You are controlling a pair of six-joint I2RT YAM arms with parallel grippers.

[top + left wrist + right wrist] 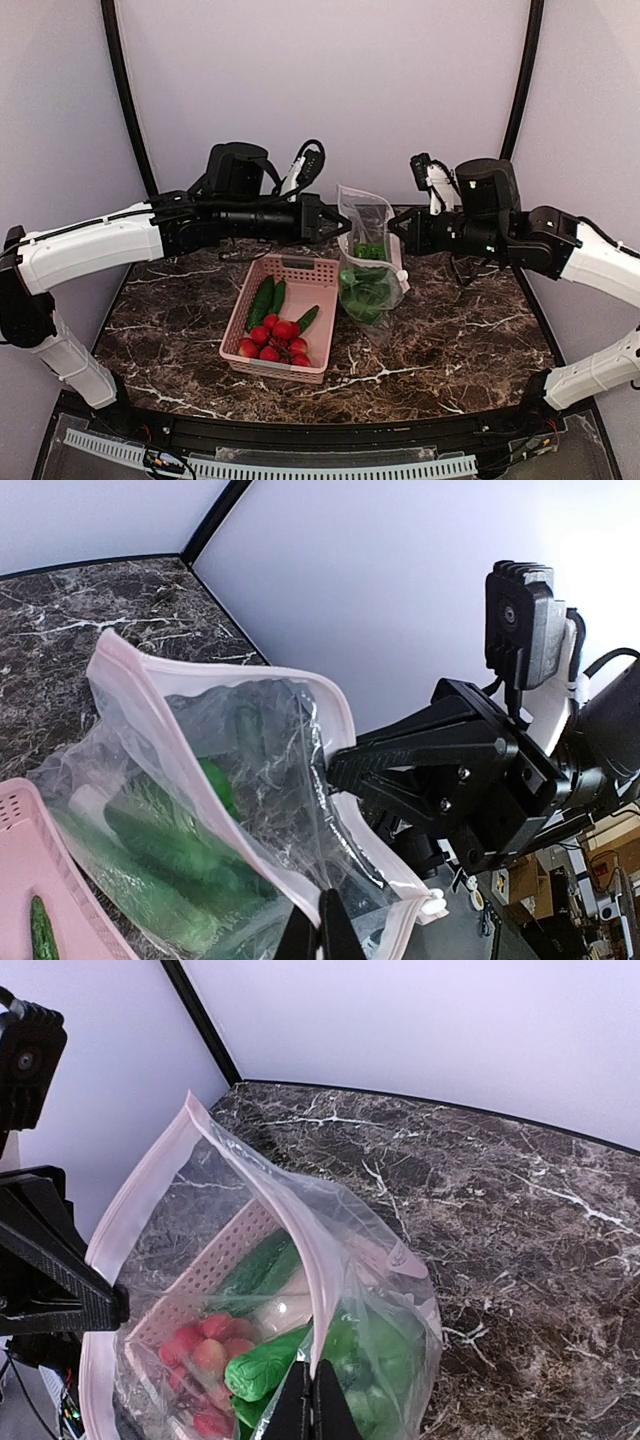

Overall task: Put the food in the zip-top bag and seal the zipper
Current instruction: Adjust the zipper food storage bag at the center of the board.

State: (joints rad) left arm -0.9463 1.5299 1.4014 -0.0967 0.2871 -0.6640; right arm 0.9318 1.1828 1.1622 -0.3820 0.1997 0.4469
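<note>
As left end effector (343, 227), right end effector (395, 232) clamp bag (362, 212) | food (366, 292) inside

A robotics lab booth: plain white walls (320, 90), black frame posts (123, 90) around a marble-patterned table (450, 340).

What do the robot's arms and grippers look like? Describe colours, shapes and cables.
The left arm and right arm have rounded white shells, turning black toward the wrists. The left gripper and right gripper are black, with tapering angular fingers. A black cable loops above the left wrist.
</note>
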